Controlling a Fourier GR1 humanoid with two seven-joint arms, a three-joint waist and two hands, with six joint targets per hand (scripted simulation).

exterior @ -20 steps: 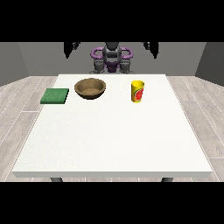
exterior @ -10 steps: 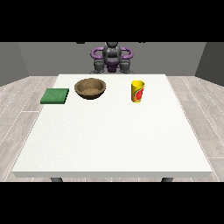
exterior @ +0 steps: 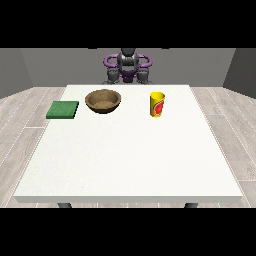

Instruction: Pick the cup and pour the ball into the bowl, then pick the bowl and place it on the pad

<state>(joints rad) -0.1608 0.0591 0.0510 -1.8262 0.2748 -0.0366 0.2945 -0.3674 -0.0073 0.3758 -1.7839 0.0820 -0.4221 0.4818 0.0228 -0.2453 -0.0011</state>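
Nothing on the table has moved since the earlier frame. The yellow cup (exterior: 157, 104), wooden bowl (exterior: 103, 100) and green pad (exterior: 63, 109) sit near the tabletop's (exterior: 130, 160) far edge. Both hands (exterior: 113, 76) (exterior: 143, 75) are raised almost out of view, well apart from the cup; finger positions cannot be told.

One white table (exterior: 130, 160) stands in the front view, and on it there are three things, one of each kind: one brown wooden bowl (exterior: 103, 100), one yellow cup with a red mark (exterior: 157, 104), and one flat green pad (exterior: 63, 109). One robot (exterior: 128, 66) shows at the table's far edge, with two arms raised almost out of view. No ball can be counted, since the inside of the cup is not visible from here.
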